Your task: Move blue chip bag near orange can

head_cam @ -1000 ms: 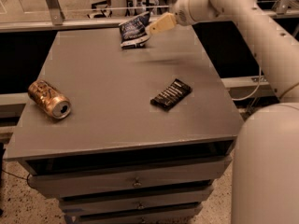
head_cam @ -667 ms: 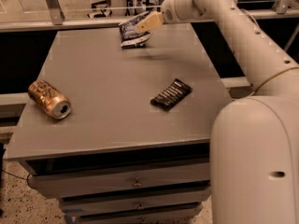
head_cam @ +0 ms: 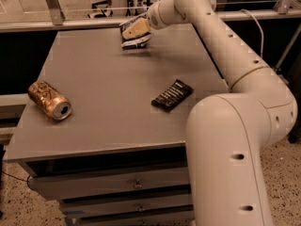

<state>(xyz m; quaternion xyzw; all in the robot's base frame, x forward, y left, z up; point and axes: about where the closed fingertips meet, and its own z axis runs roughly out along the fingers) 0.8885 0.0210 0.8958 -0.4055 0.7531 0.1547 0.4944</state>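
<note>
The blue chip bag [head_cam: 131, 40], dark navy with white patches, sits at the far edge of the grey table [head_cam: 103, 74], near the middle. My gripper [head_cam: 137, 28] is right on top of the bag, reaching in from the right and covering its upper part. The orange can [head_cam: 49, 100], coppery with mottled markings, lies on its side at the table's left front, silver top toward me. The can is far from the bag.
A flat black ribbed bar packet [head_cam: 172, 95] lies right of the table's centre. My white arm [head_cam: 235, 65] arches over the table's right side. Drawers [head_cam: 136, 185] are under the tabletop. A metal rail [head_cam: 70, 23] runs behind the far edge.
My gripper has moved left from beside the bag's right edge to over the bag. The arm has swung closer into view. The bag, can and black packet stay where they were.
</note>
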